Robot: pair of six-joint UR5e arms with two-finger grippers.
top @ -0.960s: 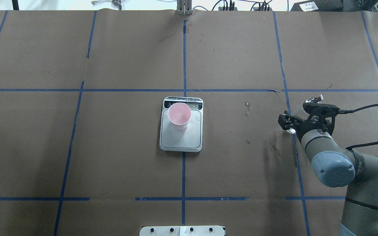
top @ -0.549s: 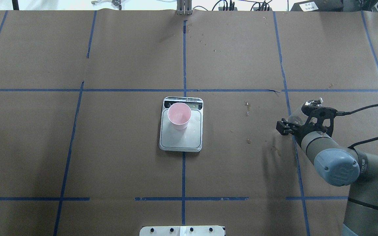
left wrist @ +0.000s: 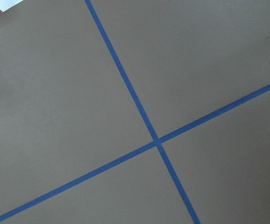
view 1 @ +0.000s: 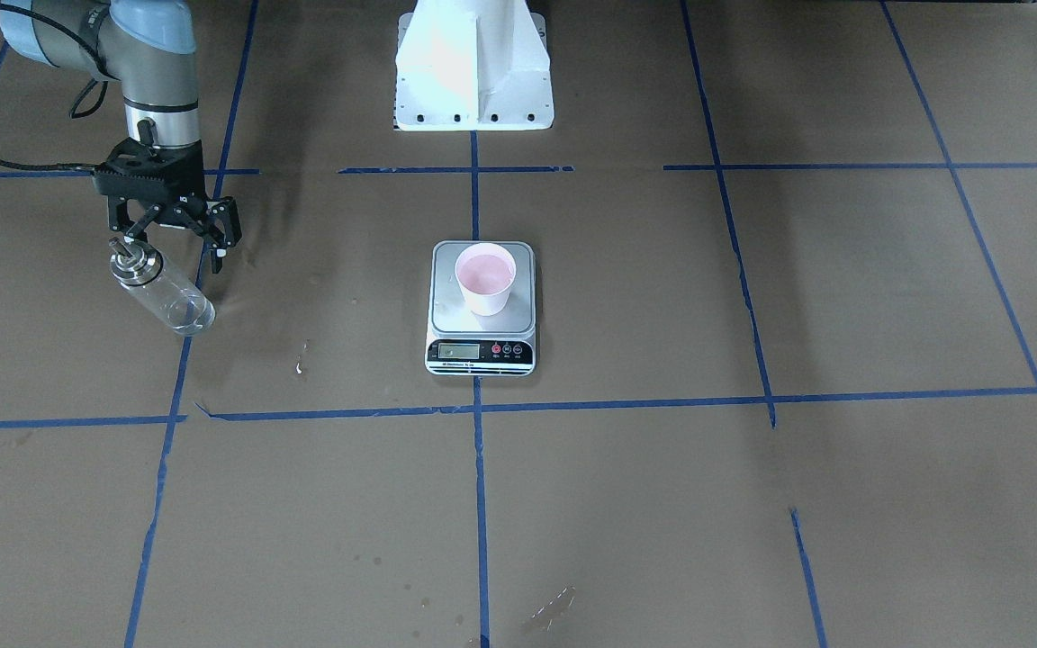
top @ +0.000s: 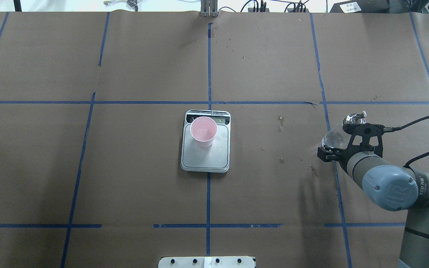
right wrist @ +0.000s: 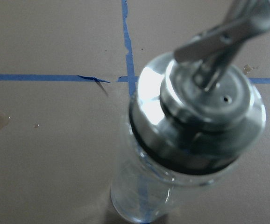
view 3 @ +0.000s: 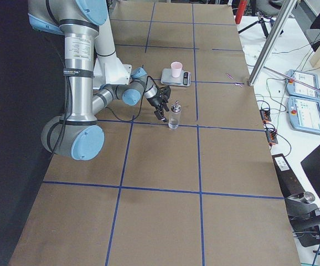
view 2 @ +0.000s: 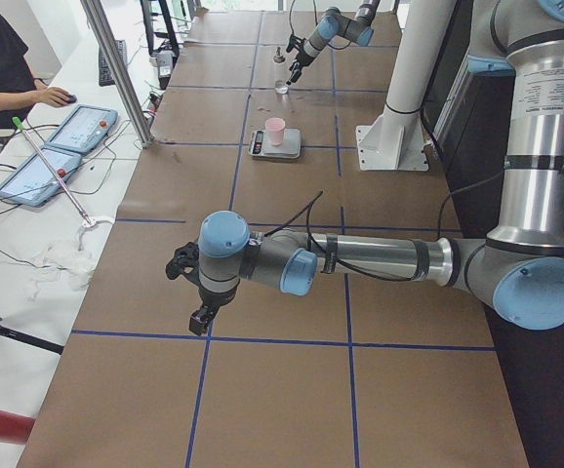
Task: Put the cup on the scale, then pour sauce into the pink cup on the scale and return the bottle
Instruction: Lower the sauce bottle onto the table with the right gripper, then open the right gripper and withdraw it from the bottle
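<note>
- Front-facing view: a small pale pink tapered cup (view 1: 485, 274) stands toward 12 o'clock on the small silver-grey rectangular scale (view 1: 451, 313). At the scale's 9 o'clock, well apart, a clear glass cylindrical bottle (view 1: 163, 295) with a metal spout stands on the brown-paper counter (view 1: 662, 504). The right end effector (view 1: 175, 236) hangs at the bottle's 12 o'clock, fingers spread wide, gripping nothing.
- Overhead view: the bottle sits at the scale's 3 o'clock, free of the fingers.
- Left side view: the left end effector (view 2: 189, 291) hangs over bare counter (its spread cannot be told).
- Right wrist view: the shiny collar looms close. The glass is likely rigid, slippery and breakable, so it is best gripped round the straight body below the collar.
</note>
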